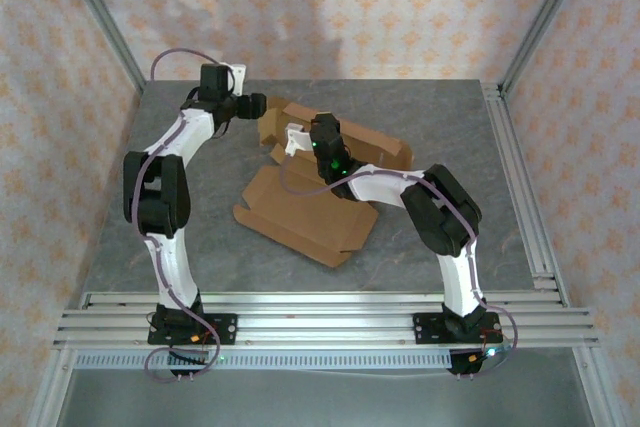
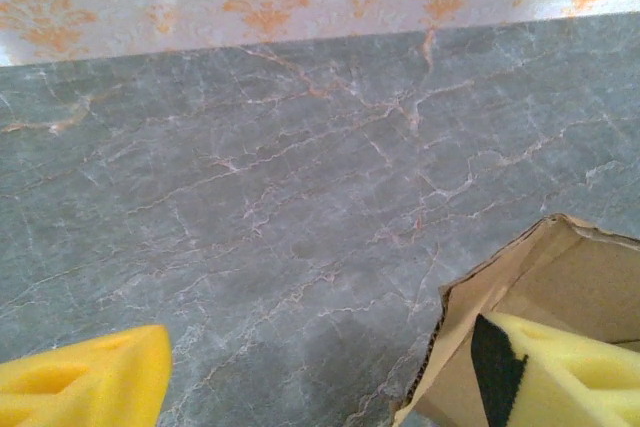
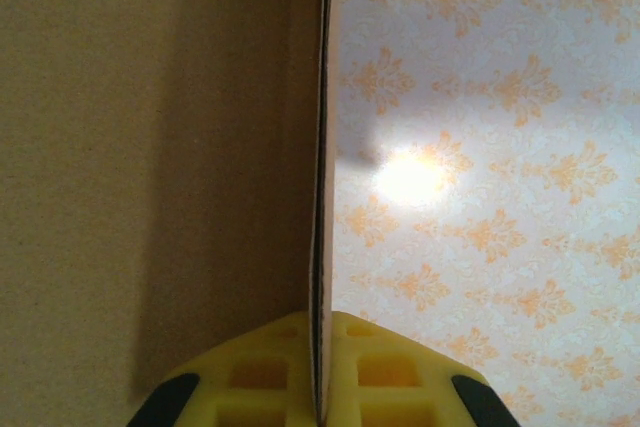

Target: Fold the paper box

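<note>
Leftward reaching, right claw (image 3: 320, 372) clamps paper box (image 3: 150, 147).

Left arm (image 1: 165, 187) stretched to 11 o'clock, left gripper (image 1: 258, 105) facing 3 o'clock, jaws wide apart. Right arm (image 1: 440, 209) elbowed at 4 o'clock, right gripper (image 3: 322, 372) pinching the paper box (image 3: 150, 147) edge.

The paper box (image 1: 300, 212) is plain matt brown cardboard, rough at the cut edges. The table (image 1: 200, 217) is a smooth grey marble-look top with a faint sheen. The finger pads (image 2: 80, 377) are matt yellow and kinda rubbery. The near rails (image 1: 320, 312) are bare brushed metal. The arm shells (image 1: 380, 185) are glossy plastic.
</note>
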